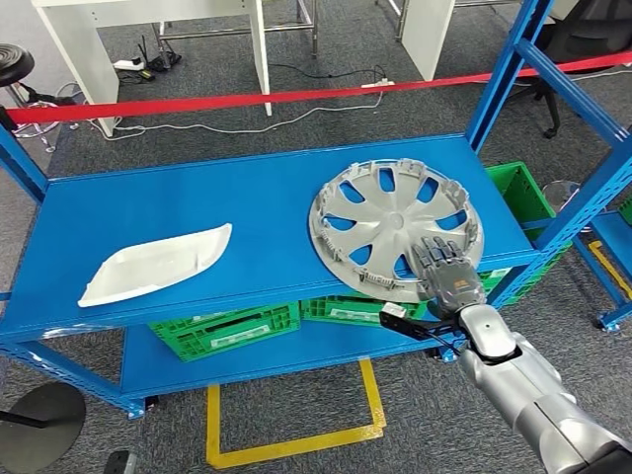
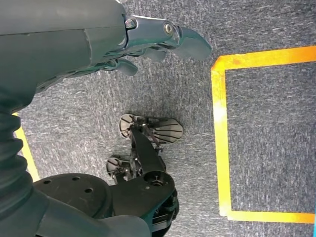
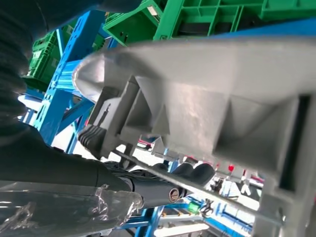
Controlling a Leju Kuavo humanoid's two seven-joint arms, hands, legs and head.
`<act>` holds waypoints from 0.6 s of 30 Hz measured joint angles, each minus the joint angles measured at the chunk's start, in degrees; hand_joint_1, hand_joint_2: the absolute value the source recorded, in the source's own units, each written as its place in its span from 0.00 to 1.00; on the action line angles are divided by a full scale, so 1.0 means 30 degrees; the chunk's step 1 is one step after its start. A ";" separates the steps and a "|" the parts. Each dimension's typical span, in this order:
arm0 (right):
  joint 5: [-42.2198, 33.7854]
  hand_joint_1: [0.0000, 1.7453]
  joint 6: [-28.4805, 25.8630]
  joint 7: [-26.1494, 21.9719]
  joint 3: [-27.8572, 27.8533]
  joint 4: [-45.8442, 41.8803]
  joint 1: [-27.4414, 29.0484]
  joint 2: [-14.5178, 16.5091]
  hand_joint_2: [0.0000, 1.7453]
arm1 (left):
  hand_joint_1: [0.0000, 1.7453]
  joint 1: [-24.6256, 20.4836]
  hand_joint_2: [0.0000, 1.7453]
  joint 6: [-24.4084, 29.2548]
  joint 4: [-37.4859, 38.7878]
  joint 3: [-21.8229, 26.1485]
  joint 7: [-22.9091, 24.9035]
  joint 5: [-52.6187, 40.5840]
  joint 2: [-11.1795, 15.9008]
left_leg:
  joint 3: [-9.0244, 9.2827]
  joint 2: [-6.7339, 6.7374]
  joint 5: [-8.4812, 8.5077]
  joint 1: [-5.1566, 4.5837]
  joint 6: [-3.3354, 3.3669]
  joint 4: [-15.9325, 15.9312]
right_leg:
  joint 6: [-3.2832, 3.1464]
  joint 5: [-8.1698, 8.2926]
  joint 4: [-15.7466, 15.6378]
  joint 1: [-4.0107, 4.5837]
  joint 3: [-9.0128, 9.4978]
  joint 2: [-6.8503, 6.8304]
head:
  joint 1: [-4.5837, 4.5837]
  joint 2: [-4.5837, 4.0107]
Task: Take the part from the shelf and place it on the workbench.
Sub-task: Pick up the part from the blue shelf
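Observation:
A silver hubcap (image 1: 387, 222) lies flat on the right part of the blue shelf (image 1: 223, 197), its near rim overhanging the shelf's front edge. My right hand (image 1: 445, 272) grips that near rim, its fingers lying on top of the spokes. In the right wrist view the hubcap's ribbed rim (image 3: 223, 98) sits close against the dark fingers (image 3: 168, 190). A white curved part (image 1: 156, 264) rests on the left of the same shelf. My left hand (image 2: 160, 37) hangs over the carpet, fingers apart and holding nothing.
Green crates (image 1: 223, 331) sit on the lower shelf, and another (image 1: 521, 188) stands at the right behind the blue upright. A red barrier tape (image 1: 223, 101) runs behind the shelf. Yellow floor tape (image 1: 298, 444) marks the carpet in front.

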 joint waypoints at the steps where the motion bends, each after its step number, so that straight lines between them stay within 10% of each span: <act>1: 0.0042 0.45 -0.0102 0.0025 -0.0077 0.0062 -0.0020 0.0067 1.00 | 0.00 -0.0001 1.00 0.0015 0.0000 -0.0025 0.0000 0.0000 0.0000 | 0.0000 0.0000 0.0000 0.0000 0.0000 0.0000 | 0.0000 0.0000 0.0000 0.0000 -0.0001 0.0001 | 0.0000 0.0000; 3: 0.0091 0.94 -0.0233 0.0051 -0.0230 0.0184 -0.0077 0.0202 1.00 | 0.00 -0.0002 1.00 0.0036 0.0000 -0.0064 0.0000 0.0004 0.0000 | 0.0000 0.0000 0.0000 0.0000 0.0000 0.0000 | 0.0000 0.0000 0.0000 0.0000 -0.0002 0.0002 | 0.0000 0.0002; 4: 0.0096 1.00 -0.0264 0.0055 -0.0302 0.0241 -0.0102 0.0271 1.00 | 0.00 -0.0001 1.00 0.0038 0.0000 -0.0078 0.0000 0.0009 0.0000 | 0.0001 0.0000 0.0000 0.0000 0.0000 0.0000 | 0.0000 0.0000 0.0000 0.0000 -0.0003 0.0001 | 0.0000 0.0002; 18: 0.0049 1.00 -0.0902 -0.0166 -0.0942 0.0581 -0.0218 0.0852 1.00 | 0.00 0.0024 1.00 -0.0026 0.0000 -0.0213 -0.0102 0.0100 -0.0007 | 0.0021 -0.0001 -0.0003 0.0000 0.0000 0.0000 | -0.0006 -0.0007 -0.0002 -0.0001 -0.0098 -0.0006 | -0.0002 0.0003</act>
